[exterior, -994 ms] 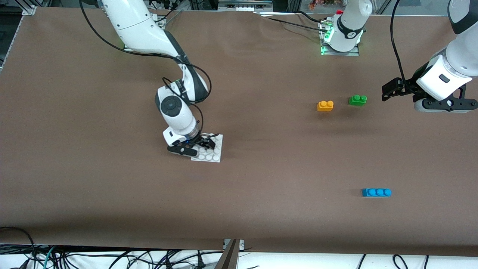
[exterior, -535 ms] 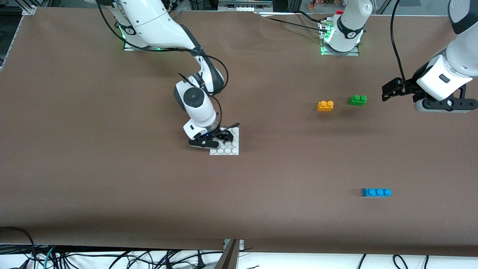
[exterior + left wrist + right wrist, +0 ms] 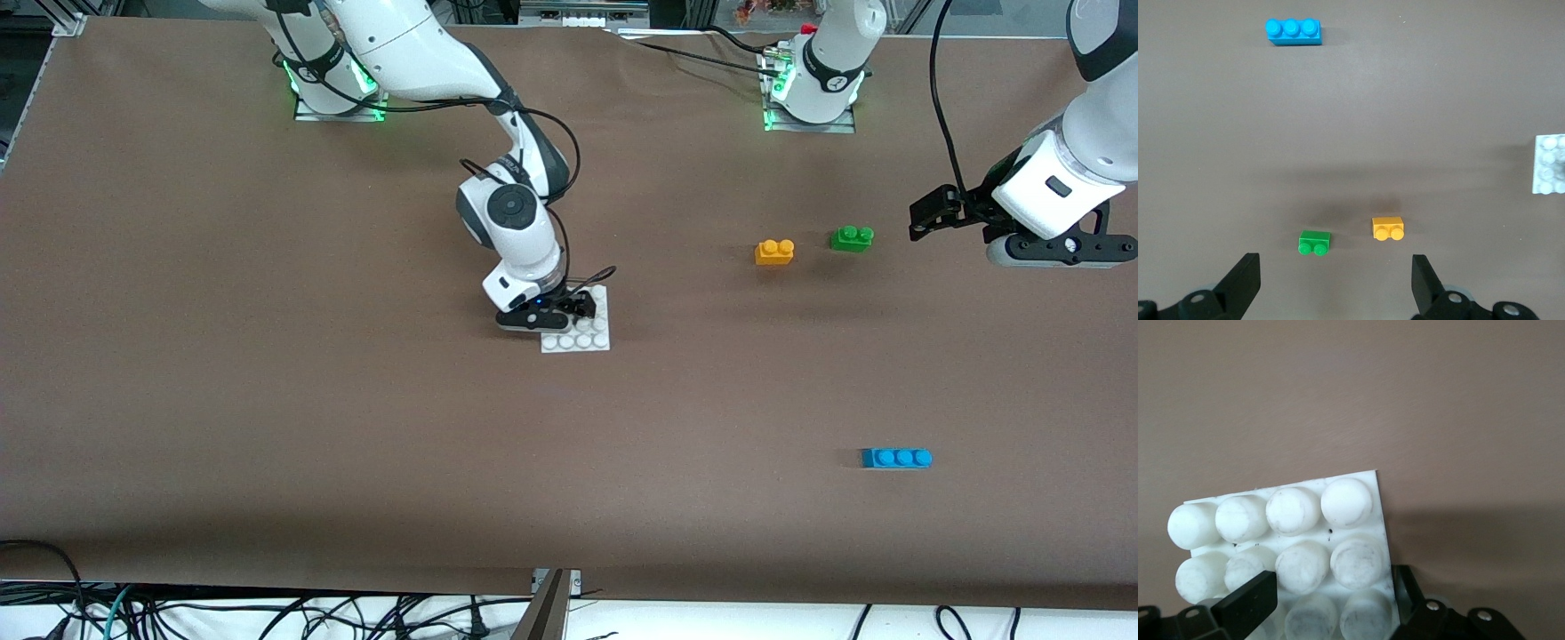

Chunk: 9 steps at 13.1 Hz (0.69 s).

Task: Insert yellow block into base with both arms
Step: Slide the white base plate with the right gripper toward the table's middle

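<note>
The right pincer [image 3: 1331, 603] is clamped on the white studded base [image 3: 1305, 520], over brown table [image 3: 1405, 400].

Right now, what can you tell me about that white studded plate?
The base is a flat, square, white plate that looks like plastic, with round studs in a grid, some smudged with dark marks. The right gripper is shut on one edge of it. It sits near the table's middle, well apart from the yellow block, which lies toward the left arm's end.
</note>
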Motion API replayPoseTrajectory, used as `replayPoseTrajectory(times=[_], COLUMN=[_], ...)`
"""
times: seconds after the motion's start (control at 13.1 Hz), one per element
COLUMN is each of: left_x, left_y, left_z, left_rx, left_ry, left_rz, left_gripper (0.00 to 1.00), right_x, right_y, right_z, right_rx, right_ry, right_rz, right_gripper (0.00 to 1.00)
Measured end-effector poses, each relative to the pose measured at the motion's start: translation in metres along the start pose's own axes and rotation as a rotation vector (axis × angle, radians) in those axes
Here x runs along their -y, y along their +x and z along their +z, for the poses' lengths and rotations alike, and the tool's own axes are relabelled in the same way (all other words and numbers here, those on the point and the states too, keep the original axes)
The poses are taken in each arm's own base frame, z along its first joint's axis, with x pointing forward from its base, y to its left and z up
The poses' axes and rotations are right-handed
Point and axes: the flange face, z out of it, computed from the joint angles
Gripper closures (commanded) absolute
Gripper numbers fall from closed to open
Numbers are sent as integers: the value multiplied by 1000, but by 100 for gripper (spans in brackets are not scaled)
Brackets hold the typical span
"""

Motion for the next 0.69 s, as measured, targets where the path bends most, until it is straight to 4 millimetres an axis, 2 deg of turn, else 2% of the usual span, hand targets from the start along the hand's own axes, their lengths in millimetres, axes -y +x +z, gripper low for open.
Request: replayPoseTrajectory(times=[0.69], left_x=[0], left_y=[0], left_z=[0], left_rx=[0], left_ry=[-2], left_rz=[0], left_gripper=[0], right_x=[44], right_y=[-17], right_z=[8], right_rx=[-27], right_ry=[37], right_rz=[25], right_gripper=[19])
